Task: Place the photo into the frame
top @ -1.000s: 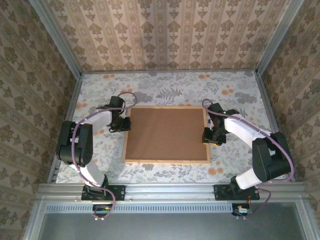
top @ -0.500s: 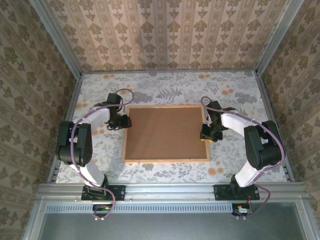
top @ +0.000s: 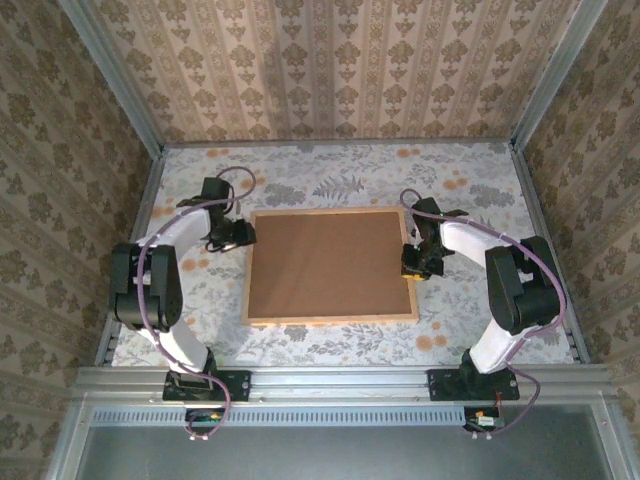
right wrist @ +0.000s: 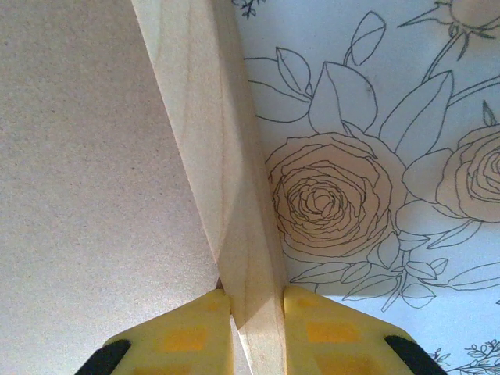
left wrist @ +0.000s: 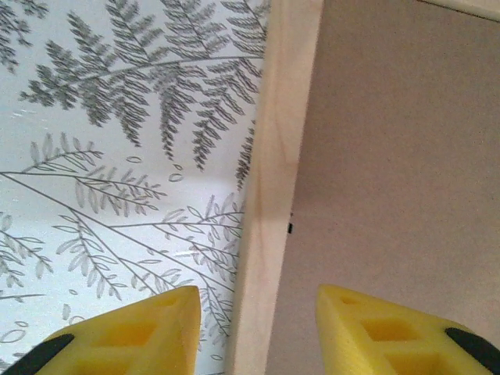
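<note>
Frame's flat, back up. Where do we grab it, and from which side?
Grip a side rail of the frame, coming straight down, one finger outside, one inside. It lies flat and is too wide to span; only the narrow moulding fits. The right claw pinches its rail so; the left claw straddles its rail, open.
</note>
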Robot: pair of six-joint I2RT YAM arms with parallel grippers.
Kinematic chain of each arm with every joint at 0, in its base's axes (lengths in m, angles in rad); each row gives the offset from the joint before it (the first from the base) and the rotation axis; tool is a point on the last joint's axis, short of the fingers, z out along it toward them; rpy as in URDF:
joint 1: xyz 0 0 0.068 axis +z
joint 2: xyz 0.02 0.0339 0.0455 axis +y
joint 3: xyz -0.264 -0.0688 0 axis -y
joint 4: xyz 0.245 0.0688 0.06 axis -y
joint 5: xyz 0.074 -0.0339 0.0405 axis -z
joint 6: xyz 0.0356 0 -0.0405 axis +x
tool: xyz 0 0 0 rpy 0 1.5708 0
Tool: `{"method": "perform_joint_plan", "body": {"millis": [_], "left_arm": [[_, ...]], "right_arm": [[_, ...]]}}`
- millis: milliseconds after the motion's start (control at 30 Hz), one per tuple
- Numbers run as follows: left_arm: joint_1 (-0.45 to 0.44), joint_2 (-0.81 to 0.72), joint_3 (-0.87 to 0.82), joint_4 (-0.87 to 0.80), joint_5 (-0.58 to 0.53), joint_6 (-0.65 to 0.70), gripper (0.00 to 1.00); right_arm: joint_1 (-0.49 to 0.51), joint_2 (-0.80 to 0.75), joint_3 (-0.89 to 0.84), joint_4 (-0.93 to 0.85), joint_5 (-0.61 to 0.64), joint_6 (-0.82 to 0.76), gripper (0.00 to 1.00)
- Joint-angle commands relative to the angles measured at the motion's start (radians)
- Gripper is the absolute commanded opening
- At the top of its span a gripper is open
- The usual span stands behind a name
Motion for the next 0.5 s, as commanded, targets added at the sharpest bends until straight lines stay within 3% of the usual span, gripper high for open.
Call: {"method": "perform_joint_plan", "body": {"millis": [0, 200, 467], "left_arm": [[0.007, 0.049, 0.039, -0.036, -0.049, 0.012, 0.41], [0.006, 0.121, 0.076, 0.009, -0.001, -0.005, 0.31], [-0.003, 0.145, 0.085, 0.004, 0.013, 0.008, 0.30]], "right_arm": [[0.001, 0.039, 0.006, -0.011, 0.063, 0.005, 0.13], [0.001, 0.042, 0.010, -0.012, 0.060, -0.004, 0.13], [0.000, 0.044, 0.012, -0.008, 0.053, -0.006, 0.13]]}}
